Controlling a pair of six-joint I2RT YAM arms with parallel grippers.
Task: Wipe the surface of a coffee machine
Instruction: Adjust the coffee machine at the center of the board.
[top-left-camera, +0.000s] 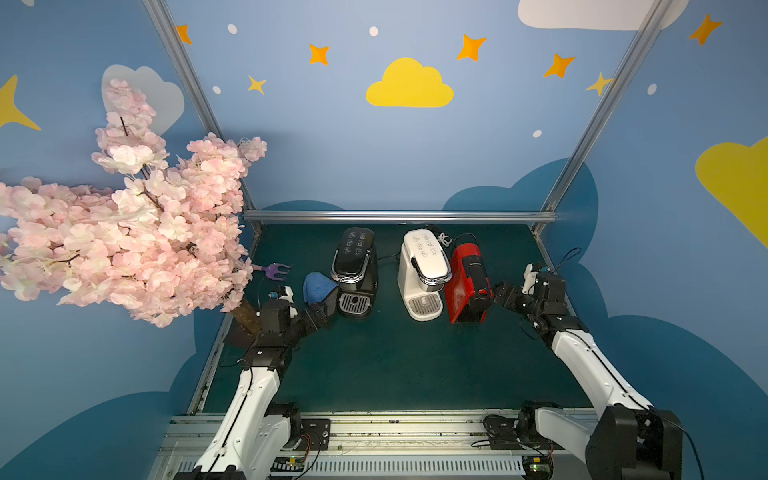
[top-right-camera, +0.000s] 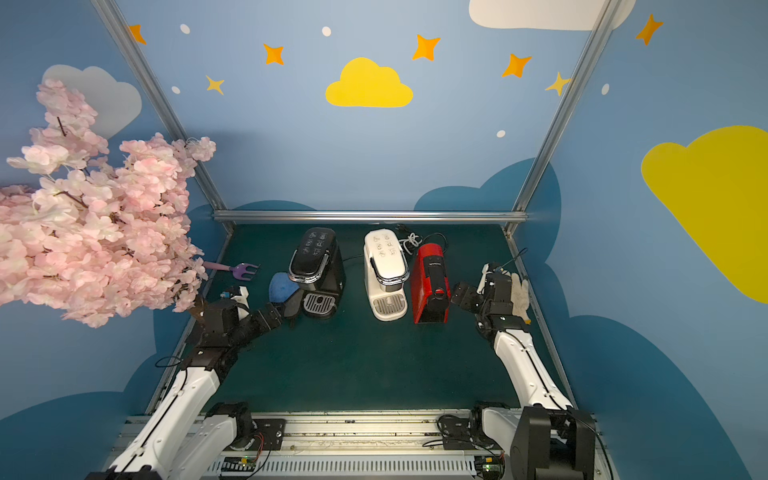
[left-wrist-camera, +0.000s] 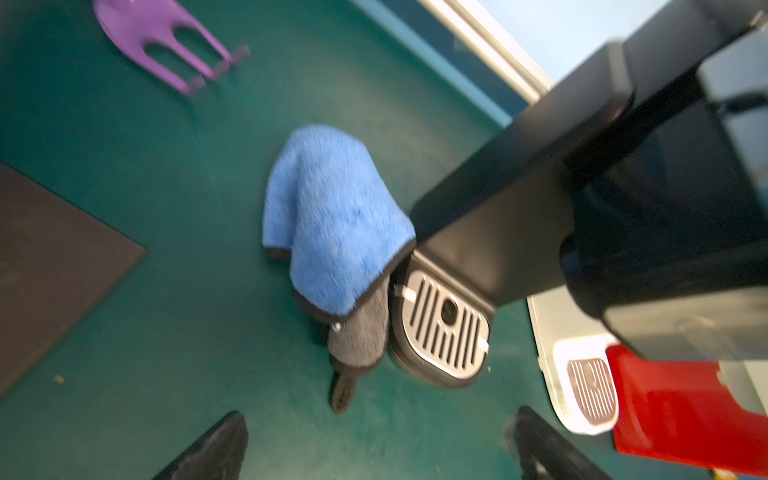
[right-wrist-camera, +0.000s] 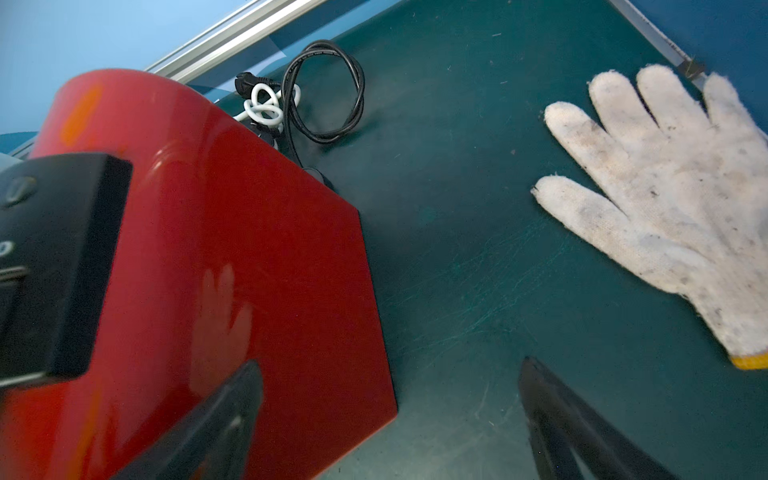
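**A:** From above, what of the machines?

**B:** Three in a row toward the back of the green table (top-left-camera: 395, 365): black coffee machine (top-left-camera: 355, 270), white coffee machine (top-left-camera: 424, 274), red coffee machine (top-left-camera: 467, 286).

**A:** And for wiping?

**B:** Bunched-up blue cloth (top-left-camera: 316, 286), lying on the table against the black one, on the side facing the left arm. Close by, left gripper (top-left-camera: 322, 314). Just beside the red one, right gripper (top-left-camera: 500, 296). Also a purple fork (top-left-camera: 276, 271) near the pink blossom tree (top-left-camera: 124, 228), and in a top view a white glove (top-right-camera: 519, 297) past the right wrist.

**A:** Left wrist view?

**B:** Blurred. Jaws wide apart, gripping nothing. Cloth leaning on the black base, grey underside folded out beside the drip tray (left-wrist-camera: 446, 336).

**A:** Right wrist view?

**B:** Jaws spread wide as well, empty. One finger (right-wrist-camera: 208, 428) in front of the red side panel; touching or not, cannot tell. Glove flat on the table, coiled cables (right-wrist-camera: 320, 91) behind the red machine.
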